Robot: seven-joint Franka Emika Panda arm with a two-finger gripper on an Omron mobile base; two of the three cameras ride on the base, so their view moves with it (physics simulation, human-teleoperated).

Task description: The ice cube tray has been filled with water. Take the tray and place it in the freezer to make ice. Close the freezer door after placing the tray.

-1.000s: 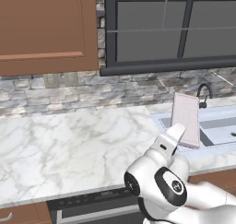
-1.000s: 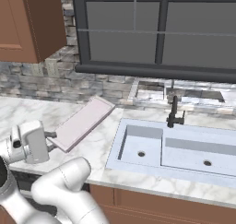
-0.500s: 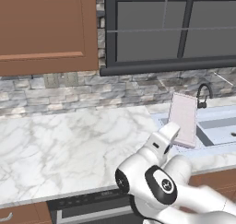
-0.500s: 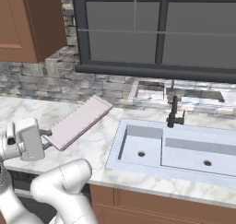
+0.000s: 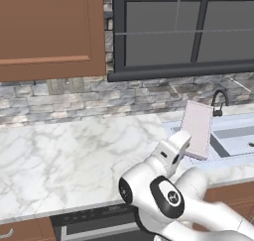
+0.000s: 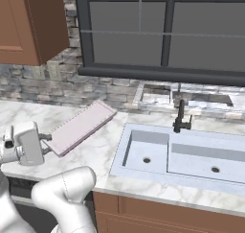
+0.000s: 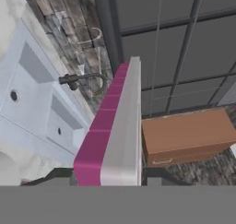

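Tool [image 7: 108,179] clamped on one short end of the flat pale pink-lilac rectangular ice cube tray [image 6: 79,127], which is held off the white marble bench [image 5: 64,155], its far end reaching toward the pale double-basin sink [image 6: 184,153]. Risks, as judgement: tray looks tilted, so water may spill in transit; an end grip could let it pivot or slip; a wide swing could clip the dark curved faucet [image 6: 181,116].

You have one tray [image 6: 79,127] at frame centre-left, one sink [image 6: 191,155] with two basins at right, one faucet [image 6: 181,117], one window [image 6: 167,30] above, one cabinet [image 6: 28,26] upper left.
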